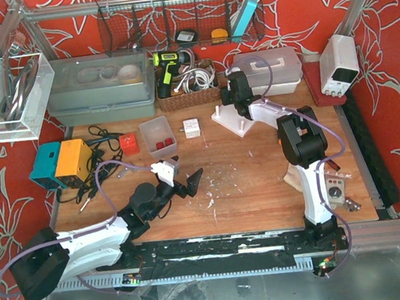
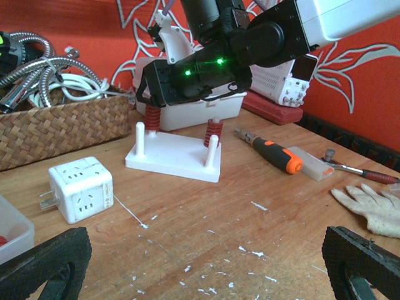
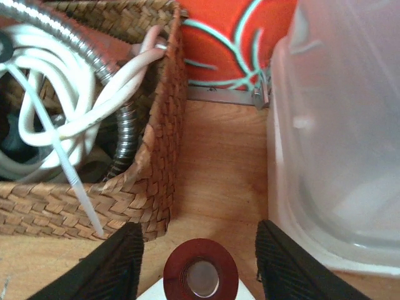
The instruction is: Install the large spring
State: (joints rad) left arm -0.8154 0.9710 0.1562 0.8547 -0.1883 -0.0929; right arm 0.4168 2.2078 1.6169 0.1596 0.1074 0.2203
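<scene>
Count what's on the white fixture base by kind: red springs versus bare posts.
Red springs: 2
Bare white posts: 2
Total on the white base: 4

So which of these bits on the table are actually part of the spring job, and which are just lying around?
Part of the job: red spring, white peg base, right gripper open either side of the spring.

Lying about: screwdriver, socket cube, glove, wicker basket, clear plastic box.
</scene>
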